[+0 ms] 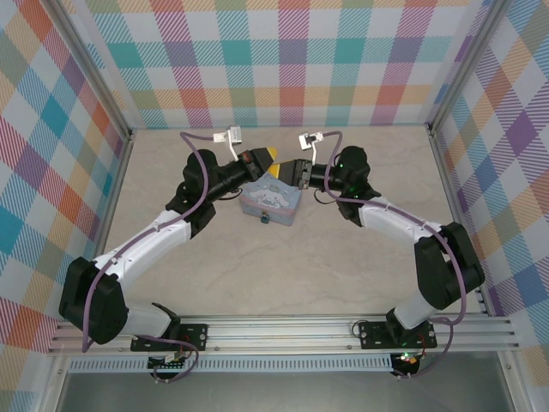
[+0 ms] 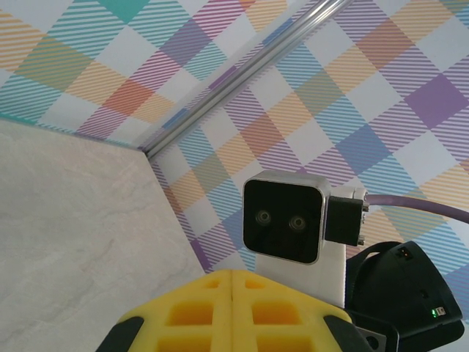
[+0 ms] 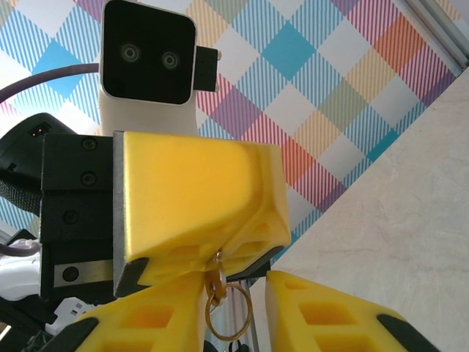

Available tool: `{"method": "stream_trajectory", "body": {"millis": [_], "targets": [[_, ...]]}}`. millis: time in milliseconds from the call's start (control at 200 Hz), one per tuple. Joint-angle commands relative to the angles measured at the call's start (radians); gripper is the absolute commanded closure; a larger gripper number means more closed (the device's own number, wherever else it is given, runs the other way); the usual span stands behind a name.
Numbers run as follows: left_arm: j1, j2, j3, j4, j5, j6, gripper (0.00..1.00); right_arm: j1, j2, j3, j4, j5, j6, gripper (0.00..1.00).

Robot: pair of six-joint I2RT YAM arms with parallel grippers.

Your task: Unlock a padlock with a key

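Hovering over the bare table [image 1: 360,275], with open room on every side, both arms meet above the pale blue tin [image 1: 270,204]. The left gripper [image 2: 231,293] is pinched together, presenting a dangling ring [image 3: 229,317] so it hangs between the parted fingers of the right gripper [image 3: 233,301]. The sliver in that pinch is probably the key [image 3: 218,258], too small to confirm.
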Motion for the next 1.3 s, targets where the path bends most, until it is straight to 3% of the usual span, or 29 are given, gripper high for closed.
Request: {"method": "stream_trajectory", "body": {"millis": [0, 250, 545, 775, 970, 1165, 1295], "targets": [[-0.010, -0.024, -0.017, 0.061, 0.017, -0.004, 1.00, 0.005, 0.004, 0.030, 0.055, 0.002, 0.007, 0.75], [-0.010, -0.028, -0.021, 0.063, 0.020, -0.005, 1.00, 0.004, 0.021, 0.020, 0.131, 0.016, 0.060, 0.82], [-0.010, -0.045, -0.031, 0.050, -0.004, 0.008, 1.00, -0.012, -0.007, -0.003, 0.043, 0.049, 0.024, 0.97], [0.004, -0.092, -0.024, -0.034, -0.031, 0.046, 0.66, -0.029, -0.054, -0.042, -0.156, 0.061, -0.107, 0.99], [0.062, -0.169, -0.066, -0.136, -0.049, 0.068, 0.43, -0.032, -0.104, -0.075, -0.471, 0.124, -0.317, 0.99], [0.131, -0.227, -0.187, -0.212, 0.016, 0.083, 0.37, -0.033, -0.096, -0.052, -0.697, 0.157, -0.490, 0.98], [0.133, -0.227, -0.271, -0.130, 0.121, 0.092, 0.37, -0.033, -0.086, -0.056, -0.703, 0.094, -0.540, 0.98]]}}
